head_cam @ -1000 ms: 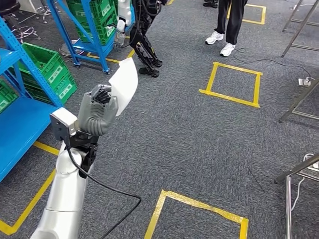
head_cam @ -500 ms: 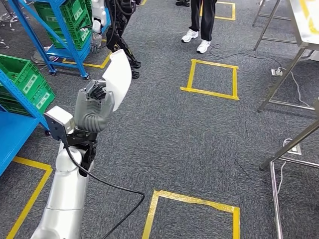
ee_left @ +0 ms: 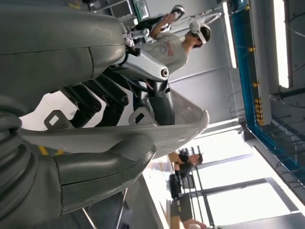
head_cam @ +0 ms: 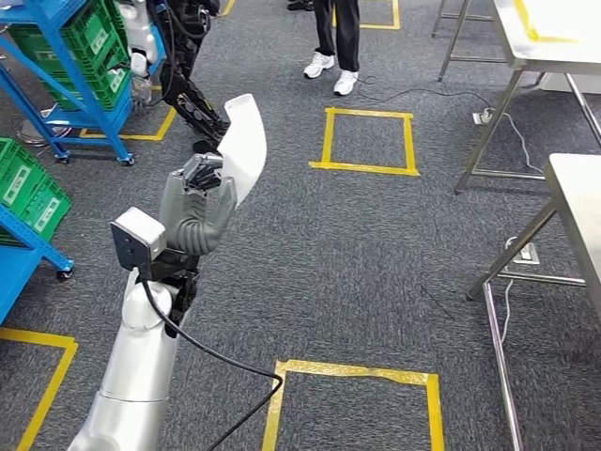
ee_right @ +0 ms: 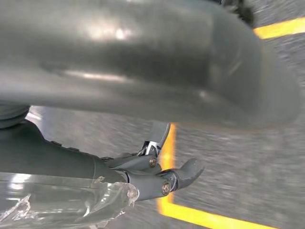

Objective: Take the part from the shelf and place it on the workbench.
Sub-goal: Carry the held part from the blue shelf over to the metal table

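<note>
**One part in hand, workbench coming up on our right**

One white curved part (head_cam: 243, 143) rides high in our left hand (head_cam: 194, 202), and that is the whole story of this moment. We have it clamped between the thick grey thumb and the darker fingers (ee_left: 107, 95), thumb on one face and fingers on the other, so the thin shell (ee_left: 179, 126) is pinched across its thickness rather than cupped. We judge that grip is chosen because the piece is light and broad: a pinch near one end leaves most of it sticking up and free, ready to be laid down flat.

We carry it raised at chest height, forearm bent up, well clear of the grey carpet and the yellow floor tape (head_cam: 367, 139). Held like that, it stays in our own sight and away from anything it could knock.

Our right hand (ee_right: 169, 176) hangs low over the carpet with nothing in it; whether its fingers are spread or curled, we cannot tell.

Looking outward: the blue shelf (head_cam: 50, 38) with its green crates (head_cam: 96, 42) sits off to our left, and the pale workbench (head_cam: 577, 202) stands well apart on our right, a second table (head_cam: 546, 33) beyond it. A person (head_cam: 336, 42) stands further off, and another robot (head_cam: 180, 56) by the shelf. So the pick looks done; the carry and the set-down remain.
</note>
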